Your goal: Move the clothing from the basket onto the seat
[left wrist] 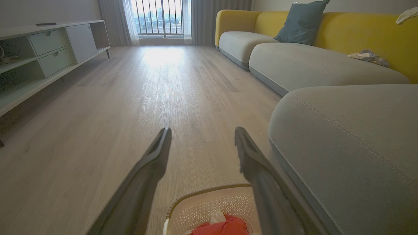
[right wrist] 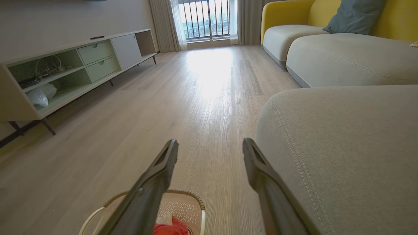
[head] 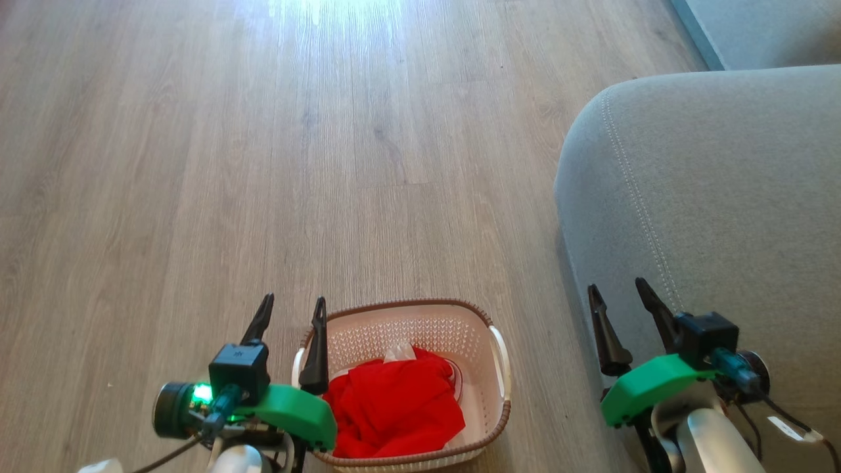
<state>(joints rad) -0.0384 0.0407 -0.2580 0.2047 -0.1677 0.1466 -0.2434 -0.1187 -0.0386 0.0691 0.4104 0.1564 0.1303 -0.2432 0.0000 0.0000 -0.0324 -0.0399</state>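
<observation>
The cream perforated basket (head: 476,351) with a brown rim stands on the wood floor at the bottom centre of the head view. Bright red clothing (head: 391,404) lies heaped inside it, with a bit of white fabric at the back. The grey seat (head: 716,197) rises just right of the basket. My left gripper (head: 292,309) hovers open above the basket's left rim. My right gripper (head: 617,292) stands open over the seat's front edge. The left wrist view has the basket (left wrist: 209,204), the clothing (left wrist: 225,227) and the seat (left wrist: 352,147). In the right wrist view are the basket (right wrist: 186,204) and the seat (right wrist: 343,140).
A long low media cabinet (right wrist: 65,71) lines the left wall. More grey sofa cushions (left wrist: 303,65) with a yellow back, a teal pillow (left wrist: 300,23) and a crumpled cloth (left wrist: 367,56) extend along the right. Bare wood floor (head: 295,164) stretches ahead toward a window.
</observation>
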